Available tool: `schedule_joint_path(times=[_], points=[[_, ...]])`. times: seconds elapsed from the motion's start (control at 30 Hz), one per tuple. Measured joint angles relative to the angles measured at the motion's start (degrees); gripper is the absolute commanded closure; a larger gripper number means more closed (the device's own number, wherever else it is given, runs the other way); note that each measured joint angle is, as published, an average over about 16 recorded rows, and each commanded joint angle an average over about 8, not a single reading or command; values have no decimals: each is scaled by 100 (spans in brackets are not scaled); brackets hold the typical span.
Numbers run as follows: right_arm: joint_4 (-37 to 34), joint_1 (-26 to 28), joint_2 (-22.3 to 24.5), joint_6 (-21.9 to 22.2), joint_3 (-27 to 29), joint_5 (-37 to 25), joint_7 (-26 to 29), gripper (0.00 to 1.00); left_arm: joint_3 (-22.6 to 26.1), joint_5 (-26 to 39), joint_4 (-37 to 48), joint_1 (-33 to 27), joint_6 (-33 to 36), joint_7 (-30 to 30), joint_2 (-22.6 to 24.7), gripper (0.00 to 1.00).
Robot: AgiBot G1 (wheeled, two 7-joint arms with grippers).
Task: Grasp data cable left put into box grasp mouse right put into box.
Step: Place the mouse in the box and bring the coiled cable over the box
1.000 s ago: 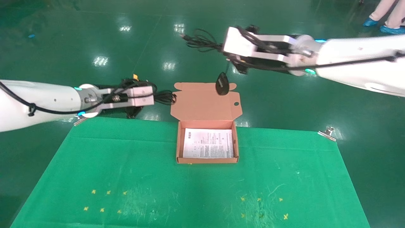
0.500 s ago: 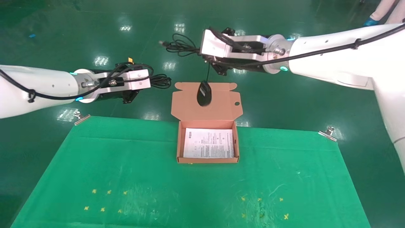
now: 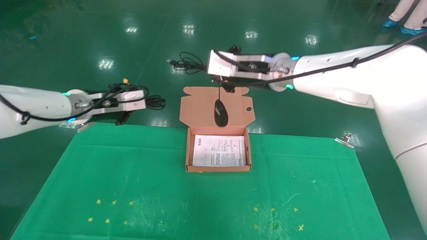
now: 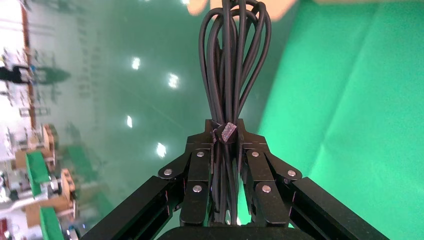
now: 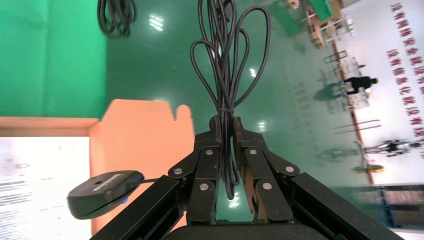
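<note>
The box (image 3: 218, 169) stands open at the table's far middle, its lid (image 3: 200, 106) laid back and a white printed sheet (image 3: 219, 150) inside. My right gripper (image 3: 204, 66) is high above the lid, shut on the mouse's bundled cord (image 5: 227, 65). The mouse (image 3: 220, 113) hangs from the cord in front of the lid, just above the box's rear wall; it also shows in the right wrist view (image 5: 102, 192). My left gripper (image 3: 148, 100) is left of the lid, beyond the table's far edge, shut on the data cable (image 3: 156, 101), whose loops stick out past the fingertips (image 4: 232, 55).
A green cloth covers the table (image 3: 133, 173), held by metal clips at the far left (image 3: 85, 126) and far right (image 3: 345, 140) corners. Yellow cross marks lie near the front edge. A person's feet (image 3: 405, 26) stand on the floor far right.
My right arm has moved left and toward me, and the hanging mouse has come down from the lid's far edge to just above the box's rear wall. My left gripper has drawn back leftward with the cable.
</note>
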Motion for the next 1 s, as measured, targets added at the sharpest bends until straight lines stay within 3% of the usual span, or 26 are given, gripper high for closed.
schedule_joint_path(times=[0.47,1.0], points=[[-436,-267,-159,349,-835,818,-203,100,45,776,-718,214,533,-943,-418,100],[-797,-508,-176,974,-2065,1838,483,100,45,956,-980,283,648,-1198,-468,100]])
